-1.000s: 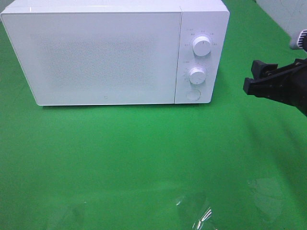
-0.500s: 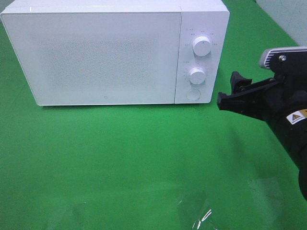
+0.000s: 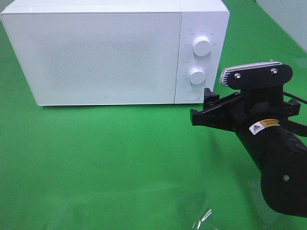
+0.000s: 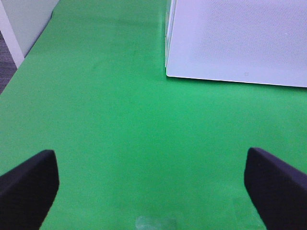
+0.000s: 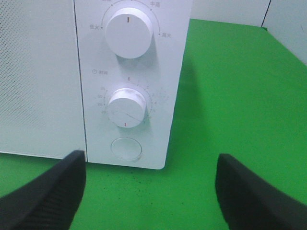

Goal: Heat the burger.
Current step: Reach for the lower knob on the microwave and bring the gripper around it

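Before the closed microwave (image 3: 105, 52), right hand (image 3: 200, 107) spread empty, left hand (image 4: 153, 191) spread empty

microwave (image 3: 105, 52): back-left on table (image 3: 120, 158) | right tool (image 3: 201, 106): before lower dial (image 3: 197, 75), near, apart

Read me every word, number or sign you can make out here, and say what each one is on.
"低火", "中高", "高火": around the upper knob of the microwave.
"0": above the lower knob; the other dial numbers and the small label there are too blurred to read.
Warning-triangle sticker on the right arm: its print is too small to read.
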Robot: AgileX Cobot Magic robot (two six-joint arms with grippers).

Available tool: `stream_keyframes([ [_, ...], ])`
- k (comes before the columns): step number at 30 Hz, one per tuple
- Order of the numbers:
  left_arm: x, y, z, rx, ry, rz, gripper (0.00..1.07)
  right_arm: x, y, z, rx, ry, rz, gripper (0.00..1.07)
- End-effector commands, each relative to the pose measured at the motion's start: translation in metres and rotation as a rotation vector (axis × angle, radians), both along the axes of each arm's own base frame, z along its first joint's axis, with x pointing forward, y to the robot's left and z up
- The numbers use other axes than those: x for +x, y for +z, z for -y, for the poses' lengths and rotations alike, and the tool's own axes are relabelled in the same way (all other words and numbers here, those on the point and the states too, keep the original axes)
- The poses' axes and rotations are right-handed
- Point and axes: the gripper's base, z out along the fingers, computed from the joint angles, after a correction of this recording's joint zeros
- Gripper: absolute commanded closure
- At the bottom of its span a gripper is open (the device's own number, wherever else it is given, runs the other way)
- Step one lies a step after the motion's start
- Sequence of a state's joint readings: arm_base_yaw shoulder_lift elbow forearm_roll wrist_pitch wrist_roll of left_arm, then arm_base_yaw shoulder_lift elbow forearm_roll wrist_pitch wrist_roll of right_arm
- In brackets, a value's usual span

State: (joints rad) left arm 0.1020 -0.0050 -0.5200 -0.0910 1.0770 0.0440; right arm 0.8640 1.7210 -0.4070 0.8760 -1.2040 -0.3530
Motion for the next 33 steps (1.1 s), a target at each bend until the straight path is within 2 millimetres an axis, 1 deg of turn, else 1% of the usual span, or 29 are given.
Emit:
stream_keyframes([
  [1, -0.003, 0.0, 0.001, -0.005, 0.001, 0.026, 0.1, 0.01, 0.006, -0.008, 0.018, -0.023, 0.1, 0.34],
  [4, -0.003, 0.0, 0.001, -0.005, 0.001, 0.026, 0.1, 0.014, 0.003, -0.012, 0.017, -0.024, 0.097, 0.34],
  [6, -0.003, 0.0, 0.001, -0.005, 0.001, 0.026, 0.1, 0.021, -0.001, -0.02, 0.019, -0.025, 0.095, 0.34],
  [9, -0.003, 0.0, 0.001, -0.005, 0.001, 0.026, 0.1, 0.022, -0.002, -0.022, 0.025, -0.026, 0.095, 0.34],
  [11, -0.003, 0.0, 0.001, -0.005, 0.001, 0.026, 0.1, 0.036, -0.006, -0.022, 0.077, -0.059, 0.081, 0.34],
  [12, -0.003, 0.0, 0.001, -0.005, 0.001, 0.026, 0.1, 0.036, -0.006, -0.022, 0.077, -0.059, 0.081, 0.34],
  [13, -0.003, 0.0, 0.001, -0.005, 0.001, 0.026, 0.1, 0.043, -0.007, -0.022, 0.1, -0.075, 0.074, 0.34],
  [14, -0.003, 0.0, 0.001, -0.005, 0.001, 0.026, 0.1, 0.043, -0.007, -0.022, 0.1, -0.075, 0.074, 0.34],
  [15, -0.003, 0.0, 0.001, -0.005, 0.001, 0.026, 0.1, 0.048, -0.008, -0.024, 0.104, -0.071, 0.079, 0.34],
  [18, -0.003, 0.0, 0.001, -0.005, 0.001, 0.026, 0.1, 0.05, -0.008, -0.025, 0.104, -0.068, 0.083, 0.34],
  [20, -0.003, 0.0, 0.001, -0.005, 0.001, 0.026, 0.1, 0.055, -0.01, -0.031, 0.103, -0.064, 0.089, 0.34],
  [25, -0.003, 0.0, 0.001, -0.005, 0.001, 0.026, 0.1, 0.06, -0.015, -0.031, 0.095, -0.068, 0.079, 0.34],
  [27, -0.003, 0.0, 0.001, -0.005, 0.001, 0.026, 0.1, 0.07, -0.022, -0.032, 0.09, -0.067, 0.055, 0.34],
  [33, -0.003, 0.0, 0.001, -0.005, 0.001, 0.026, 0.1, 0.074, -0.023, -0.035, 0.09, -0.057, 0.053, 0.34],
])
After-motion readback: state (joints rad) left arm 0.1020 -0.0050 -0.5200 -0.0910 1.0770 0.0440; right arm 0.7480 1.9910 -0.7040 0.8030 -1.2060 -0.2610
